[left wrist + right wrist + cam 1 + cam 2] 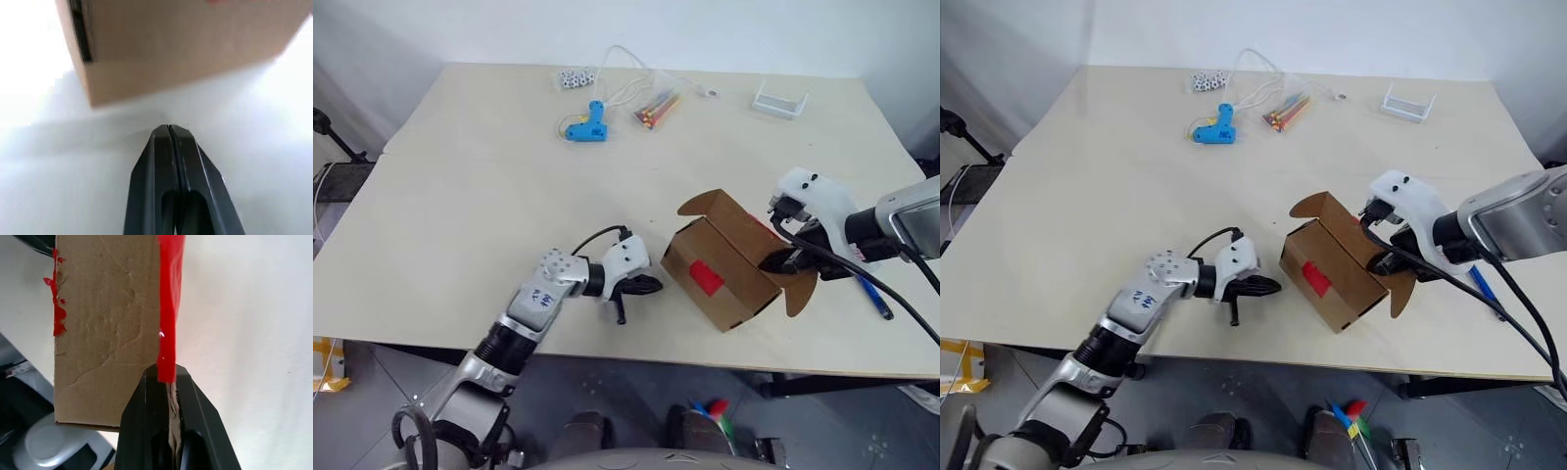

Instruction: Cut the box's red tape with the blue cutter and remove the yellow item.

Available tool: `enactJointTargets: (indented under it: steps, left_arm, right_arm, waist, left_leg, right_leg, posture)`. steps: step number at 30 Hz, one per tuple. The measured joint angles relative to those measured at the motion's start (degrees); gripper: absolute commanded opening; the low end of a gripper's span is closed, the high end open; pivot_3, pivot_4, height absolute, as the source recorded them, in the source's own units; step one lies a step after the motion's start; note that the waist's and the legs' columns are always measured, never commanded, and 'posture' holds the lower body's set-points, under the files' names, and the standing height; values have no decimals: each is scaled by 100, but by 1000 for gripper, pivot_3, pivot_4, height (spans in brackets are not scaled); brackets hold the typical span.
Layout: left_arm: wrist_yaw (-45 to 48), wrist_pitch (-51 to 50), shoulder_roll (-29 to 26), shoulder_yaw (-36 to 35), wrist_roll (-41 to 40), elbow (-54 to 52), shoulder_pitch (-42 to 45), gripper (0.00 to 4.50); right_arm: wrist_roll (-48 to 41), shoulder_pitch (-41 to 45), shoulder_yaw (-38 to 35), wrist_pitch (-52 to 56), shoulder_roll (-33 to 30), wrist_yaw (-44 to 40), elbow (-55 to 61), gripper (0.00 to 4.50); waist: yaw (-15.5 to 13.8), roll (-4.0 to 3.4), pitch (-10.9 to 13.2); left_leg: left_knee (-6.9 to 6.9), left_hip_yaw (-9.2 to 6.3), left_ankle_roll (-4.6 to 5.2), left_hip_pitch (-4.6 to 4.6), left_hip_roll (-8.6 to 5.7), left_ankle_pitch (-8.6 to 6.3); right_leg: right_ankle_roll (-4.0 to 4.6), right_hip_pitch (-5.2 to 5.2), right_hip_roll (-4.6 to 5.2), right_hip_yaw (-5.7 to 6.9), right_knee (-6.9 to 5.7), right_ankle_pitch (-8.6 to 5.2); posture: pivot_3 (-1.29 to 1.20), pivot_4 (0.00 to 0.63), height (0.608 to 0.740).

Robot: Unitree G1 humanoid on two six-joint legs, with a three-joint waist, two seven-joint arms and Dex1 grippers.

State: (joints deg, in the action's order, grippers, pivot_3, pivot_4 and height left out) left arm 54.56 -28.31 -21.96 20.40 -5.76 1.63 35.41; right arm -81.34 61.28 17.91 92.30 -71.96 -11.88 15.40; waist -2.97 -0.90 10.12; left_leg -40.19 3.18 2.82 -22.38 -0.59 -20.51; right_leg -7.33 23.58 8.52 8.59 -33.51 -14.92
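Head pair high over table [460, 176]; wrist cameras close on box [720, 269]

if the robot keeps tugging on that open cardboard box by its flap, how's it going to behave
The box probably slides or tips easily: it looks small and light, lying on a smooth table. The thin flap pinched by the right gripper would likely bend or tear before it lifts much. The left gripper, shut beside it, isn't bracing it.

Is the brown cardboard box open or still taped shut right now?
Open. The small brown cardboard box has its flaps spread, the right hand is shut on a flap edge carrying red tape.
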Motion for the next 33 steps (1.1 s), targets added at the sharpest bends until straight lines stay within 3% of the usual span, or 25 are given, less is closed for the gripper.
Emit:
enactJointTargets:
  steps: [6, 11, 19, 25, 33]
  left_arm:
    - [665, -443, -150, -218, -773, -588, 177, 0]
    - [687, -508, 411, -676, -1425, -807, 860, 0]
    - [4, 359, 1131, 4, -582, 428, 1203, 0]
    - [-734, 1072, 1681, 66, -50, 1268, 1362, 0]
    - [-396, 806, 1312, 249, 28, 736, 1165, 0]
  right_arm:
    - [-506, -152, -206, 0, 0, 657, -1, 16]
    - [-862, -191, -245, 0, 10, 1153, -6, 16]
    - [-1201, -190, -264, -5, 176, 1719, -112, 16]
    - [-1453, -197, -262, -73, 240, 2003, -219, 16]
    - [-1460, -313, -331, -205, 278, 2140, -773, 16]
  waist:
    - [7, 12, 10]
    - [6, 13, 10]
    - [-2, 17, 12]
    - [-14, 20, 12]
    - [1, 33, 3]
  left_leg:
    - [-2, 0, 1, -2, 5, 1]
    - [-7, 0, 2, 1, 2, 1]
    - [-12, 24, 6, 4, 3, 4]
    - [-13, 17, 9, 4, 2, 4]
    - [-13, 17, 9, 14, 4, 4]
  right_leg:
    - [0, 0, -3, 2, -1, 0]
    - [-3, -11, -2, 5, 1, 1]
    - [-3, -9, -7, 2, -6, 2]
    - [-6, -10, -4, -1, -5, 4]
    - [-5, -16, -4, -2, -10, 4]
  posture:
    - [0, 150, 740]
    - [0, 150, 740]
    - [0, 150, 740]
    - [0, 150, 740]
    - [0, 150, 740]
